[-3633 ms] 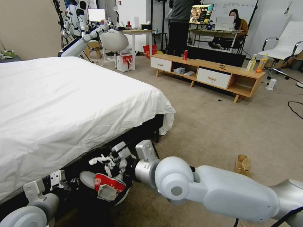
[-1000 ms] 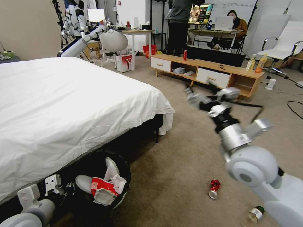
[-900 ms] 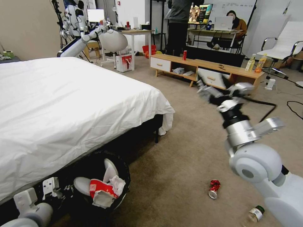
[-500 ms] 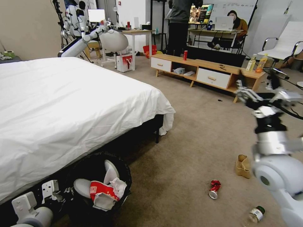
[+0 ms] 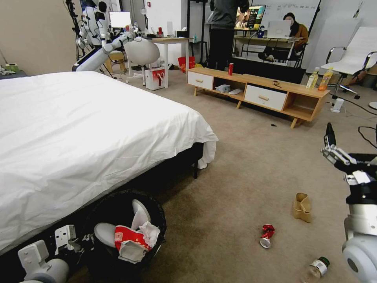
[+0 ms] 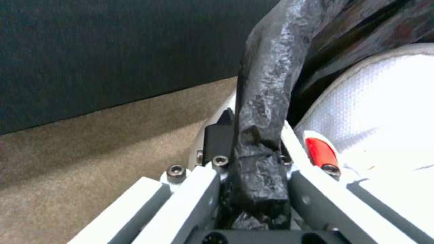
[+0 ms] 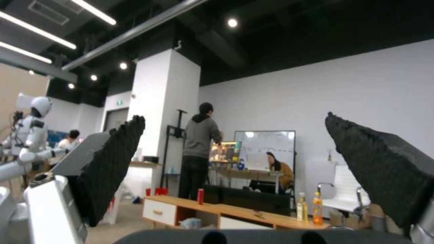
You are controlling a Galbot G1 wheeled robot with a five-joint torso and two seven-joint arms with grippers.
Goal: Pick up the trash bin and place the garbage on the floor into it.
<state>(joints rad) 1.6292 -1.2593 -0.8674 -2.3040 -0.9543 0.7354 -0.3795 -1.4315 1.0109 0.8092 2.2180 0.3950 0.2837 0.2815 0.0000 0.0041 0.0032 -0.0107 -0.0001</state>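
Note:
The trash bin (image 5: 157, 214), lined with a black bag, hangs low at the bed's foot and holds a red-and-white wrapper (image 5: 129, 239) and crumpled tissues. My left gripper (image 5: 78, 240) is shut on its bag-covered rim (image 6: 262, 159). My right gripper (image 5: 351, 143) stands open and empty at the far right, fingers pointing up; its two black pads (image 7: 111, 169) are wide apart. Garbage lies on the floor (image 5: 243, 165): a tan paper bag (image 5: 302, 207), a crushed red can (image 5: 267, 236) and a clear bottle with a green cap (image 5: 316, 267).
A white bed (image 5: 86, 129) fills the left side. A low wooden cabinet (image 5: 259, 92) stands at the back with an upright red can (image 5: 230, 68) and two yellow drink bottles (image 5: 319, 78). Cables (image 5: 367, 135) trail at the right.
My right arm left the bin, where it had held a tissue, and swung out to the far right with open fingers. The tissue now lies in the bin. The left gripper kept its hold.

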